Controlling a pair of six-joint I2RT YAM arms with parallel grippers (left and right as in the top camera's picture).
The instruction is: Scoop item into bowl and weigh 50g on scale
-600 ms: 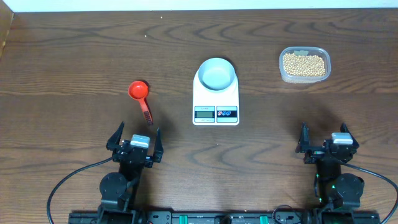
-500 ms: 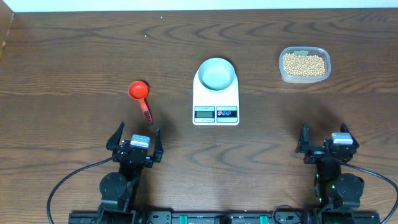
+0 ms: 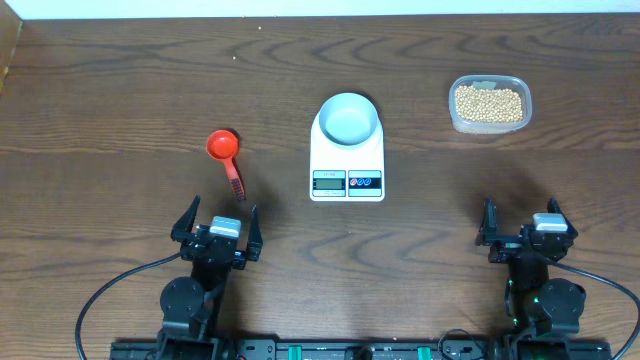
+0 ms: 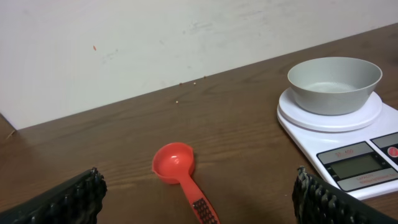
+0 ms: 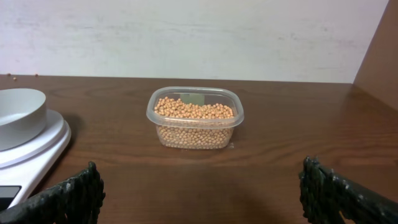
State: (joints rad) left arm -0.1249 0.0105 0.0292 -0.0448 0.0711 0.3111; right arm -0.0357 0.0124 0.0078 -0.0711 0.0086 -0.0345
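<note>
- The left gripper (image 3: 220, 217) is seen with its jaws spread wide and nothing held between them; its ribbed black fingers (image 4: 68, 202) are shown at the lower corners of the left wrist view.
- The right gripper (image 3: 524, 222) is likewise seen fully spread and holding nothing, with its fingers (image 5: 336, 193) at the edges of the right wrist view.
- Both grippers are kept raised at the near edge of the dark wooden table (image 3: 120, 90), well apart from each other.
- A red scoop (image 3: 224, 150) is laid flat just ahead of the left gripper, bowl end away and dark-ribbed handle pointing back toward the gripper.
- The scale (image 3: 347, 160) is placed between the two arms, farther out, and the bowl (image 3: 349, 118) is set on its round platform; no contents can be made out in the bowl.
- The beans (image 3: 488, 103) are held in a clear plastic tub (image 3: 489, 133) ahead of the right gripper, to the right of the scale and apart from it.
- A grey display and three round buttons are seen on the front of the scale; the display characters are too small to be read.
</note>
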